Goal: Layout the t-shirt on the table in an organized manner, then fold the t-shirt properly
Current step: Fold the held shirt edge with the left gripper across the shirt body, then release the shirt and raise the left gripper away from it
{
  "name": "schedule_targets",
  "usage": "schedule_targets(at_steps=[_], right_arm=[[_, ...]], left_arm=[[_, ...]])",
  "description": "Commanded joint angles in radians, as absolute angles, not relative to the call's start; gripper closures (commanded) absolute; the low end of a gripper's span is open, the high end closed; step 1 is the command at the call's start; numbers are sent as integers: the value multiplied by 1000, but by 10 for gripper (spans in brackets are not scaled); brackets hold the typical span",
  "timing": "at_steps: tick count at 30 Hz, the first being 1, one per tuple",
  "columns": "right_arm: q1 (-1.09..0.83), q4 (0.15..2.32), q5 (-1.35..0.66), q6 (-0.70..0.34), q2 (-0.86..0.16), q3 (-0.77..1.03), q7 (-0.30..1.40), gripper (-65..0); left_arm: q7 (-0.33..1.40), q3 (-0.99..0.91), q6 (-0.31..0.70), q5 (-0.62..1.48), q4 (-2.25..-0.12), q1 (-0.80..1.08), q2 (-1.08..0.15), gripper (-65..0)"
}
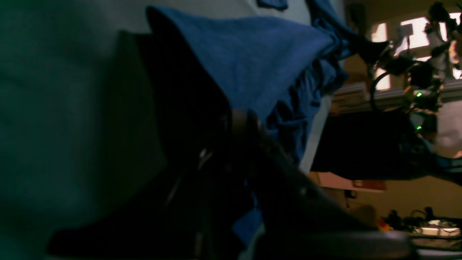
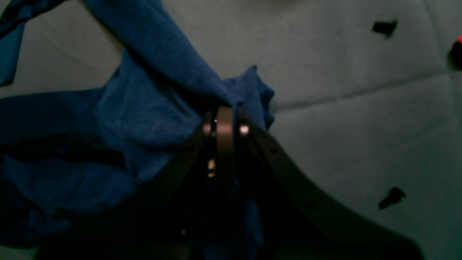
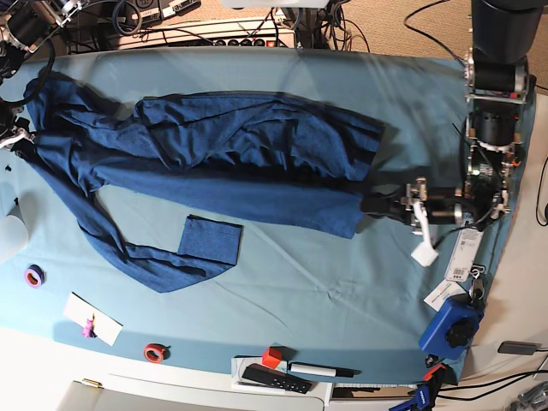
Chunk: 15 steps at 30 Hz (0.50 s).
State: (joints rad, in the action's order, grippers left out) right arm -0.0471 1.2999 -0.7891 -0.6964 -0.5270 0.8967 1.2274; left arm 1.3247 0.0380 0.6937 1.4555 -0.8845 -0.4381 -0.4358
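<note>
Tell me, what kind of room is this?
Probably a robotics lab or workshop. A table draped in teal cloth holds a t-shirt stretched between robot arms, with cables and power strips behind it and tape rolls near its front edge.

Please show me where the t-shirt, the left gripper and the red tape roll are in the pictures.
t-shirt (image 3: 231, 145): base view, middle of the spread cloth.
left gripper (image 3: 366, 205): base view, fingertips on the shirt's corner.
red tape roll (image 3: 155, 352): base view, on its ring.
</note>
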Motion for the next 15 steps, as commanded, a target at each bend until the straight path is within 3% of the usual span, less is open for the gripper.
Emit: schedule_targets(at_steps=[1,5,15], right_arm=[[-39,1319,-842,-698,-560,904,1227,0],[-39,1319,-950,-698,-559,904,1322,0],[-39,1319,-941,-698,-559,904,1328,0]], left_arm=[[1316,34,698,1484,-910,-465,-454,0],[1319,34,698,1484,-930,-460,-467,0],[1316,34,698,1484,-930,-387,-466,0]])
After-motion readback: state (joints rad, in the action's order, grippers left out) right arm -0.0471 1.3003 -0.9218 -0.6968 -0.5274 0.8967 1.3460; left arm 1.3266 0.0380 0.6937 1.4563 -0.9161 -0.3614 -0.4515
